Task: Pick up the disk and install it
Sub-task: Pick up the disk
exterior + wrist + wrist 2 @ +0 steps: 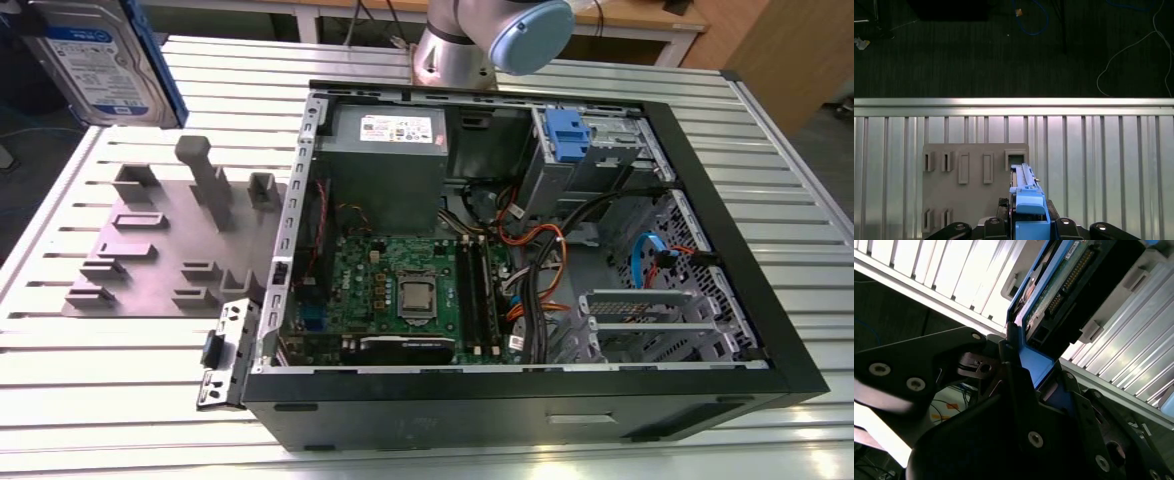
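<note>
The disk (pixel 98 58), a silver drive with a white-and-blue label in a blue carrier, hangs upright in the air at the exterior view's far left, above the table's corner. In the second wrist view my gripper (pixel 1030 367) is shut on the blue carrier of the disk (pixel 1054 287), whose green circuit-board side and connector pins face the camera. In the first wrist view the disk (pixel 1026 197) is seen edge-on between the black fingers (pixel 1000 223), above the grey fixture plate (pixel 974 192).
The open computer case (pixel 534 250) fills the middle of the slatted metal table (pixel 801 180), with a drive cage and blue latch (pixel 567 135) at its far corner. A grey fixture plate (pixel 160 245) with upright slots lies to the case's left. The arm's base (pixel 461 45) stands behind the case.
</note>
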Motion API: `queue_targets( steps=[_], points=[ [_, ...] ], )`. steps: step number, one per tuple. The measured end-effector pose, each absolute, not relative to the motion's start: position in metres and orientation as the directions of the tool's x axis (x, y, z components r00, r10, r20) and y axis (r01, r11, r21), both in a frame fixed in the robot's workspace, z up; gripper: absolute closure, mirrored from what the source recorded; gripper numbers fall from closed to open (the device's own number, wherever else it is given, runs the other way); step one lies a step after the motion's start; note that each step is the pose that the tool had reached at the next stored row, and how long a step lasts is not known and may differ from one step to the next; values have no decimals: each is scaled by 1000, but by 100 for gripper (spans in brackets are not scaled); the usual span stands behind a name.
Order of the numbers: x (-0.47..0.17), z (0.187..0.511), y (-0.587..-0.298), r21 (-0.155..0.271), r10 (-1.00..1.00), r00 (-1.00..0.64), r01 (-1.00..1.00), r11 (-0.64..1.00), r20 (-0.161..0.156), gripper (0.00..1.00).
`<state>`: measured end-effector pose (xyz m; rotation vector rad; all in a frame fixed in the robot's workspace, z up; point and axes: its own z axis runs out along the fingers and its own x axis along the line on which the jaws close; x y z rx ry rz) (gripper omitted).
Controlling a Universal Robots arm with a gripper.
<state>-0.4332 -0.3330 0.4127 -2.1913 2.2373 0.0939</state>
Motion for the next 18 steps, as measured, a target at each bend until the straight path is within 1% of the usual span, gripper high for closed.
queue_targets(
  steps=[18],
  points=[
    [-433,418,-333,37,-999,-22,-999,20,-48,64]
  ],
)
